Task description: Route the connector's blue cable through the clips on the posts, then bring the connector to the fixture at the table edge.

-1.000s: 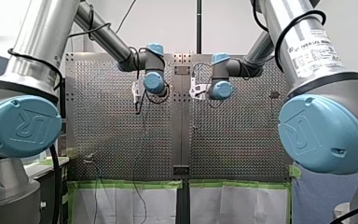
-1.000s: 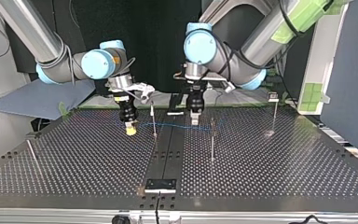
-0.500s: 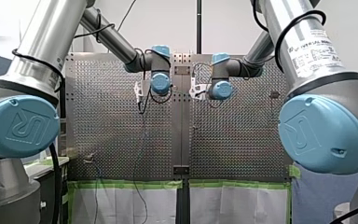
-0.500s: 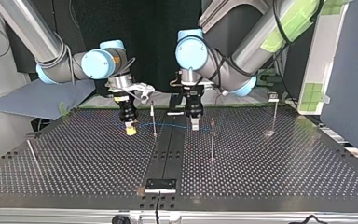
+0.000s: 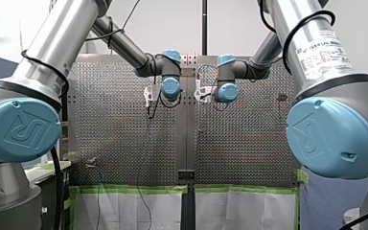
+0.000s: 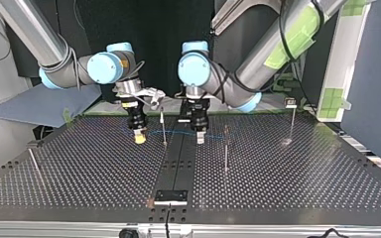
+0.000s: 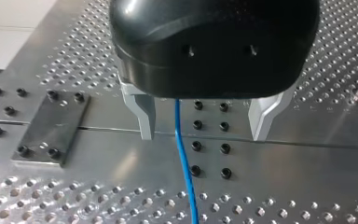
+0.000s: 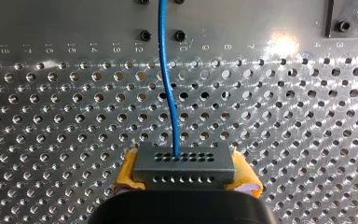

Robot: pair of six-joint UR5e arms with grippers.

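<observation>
At top view's left, my right gripper (image 6: 139,138) is clamped on the grey connector (image 8: 184,166). Blue cable (image 6: 176,133) runs toward 3 o'clock past a post (image 6: 163,127) to my left gripper (image 6: 200,139): fingers apart, cable loose between them.

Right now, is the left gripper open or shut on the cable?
Open. In the left wrist view the left gripper has its fingers apart; the cable runs between them, pinched by neither.
</observation>
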